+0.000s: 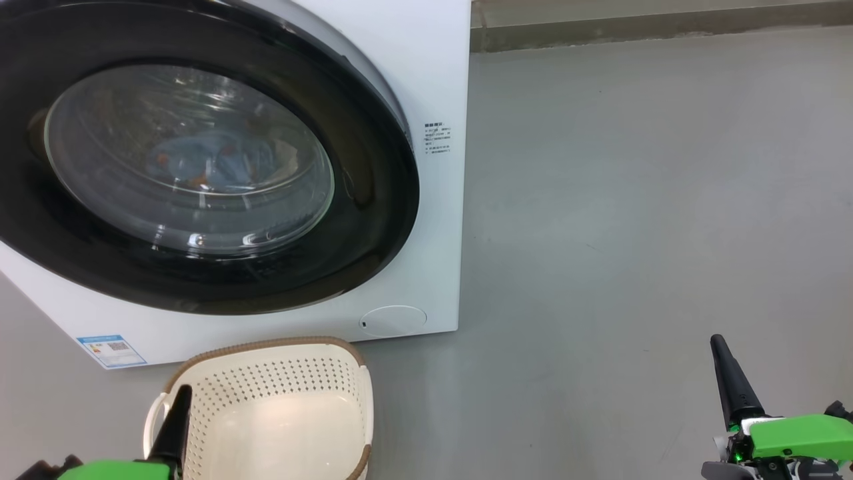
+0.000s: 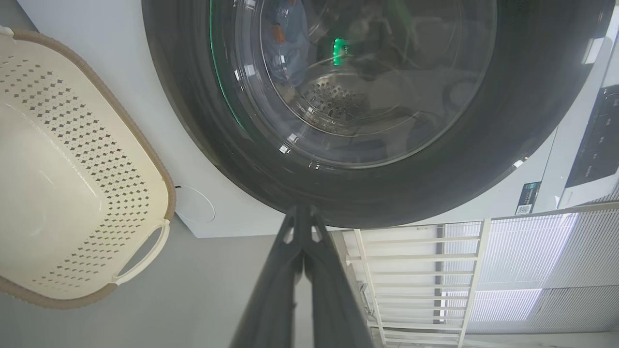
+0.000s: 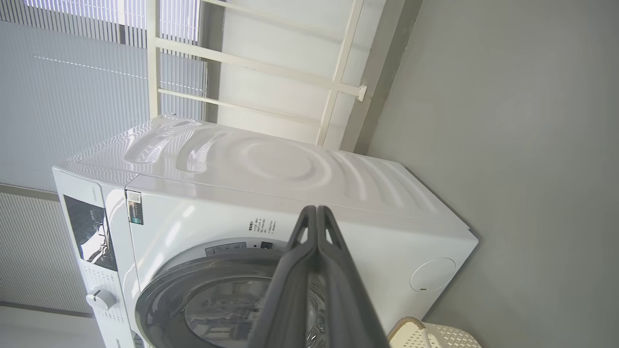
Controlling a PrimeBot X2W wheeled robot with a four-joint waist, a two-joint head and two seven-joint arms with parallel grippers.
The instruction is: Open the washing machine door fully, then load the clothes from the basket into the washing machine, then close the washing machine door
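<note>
White washing machine [image 1: 433,73], blue label sticker [image 1: 111,351] unreadable, left tool [image 1: 181,397] and right tool [image 1: 718,345] both pressed together

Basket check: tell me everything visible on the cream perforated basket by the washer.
The small cream plastic basket is rounded-rectangular, with perforated walls, a brown woven-look rim and a white side handle. It sits upright on the grey floor, close before the white washing machine, below its round cap. Its visible inside is bare. The shut left gripper overlaps it in the head view; contact cannot be told.
</note>
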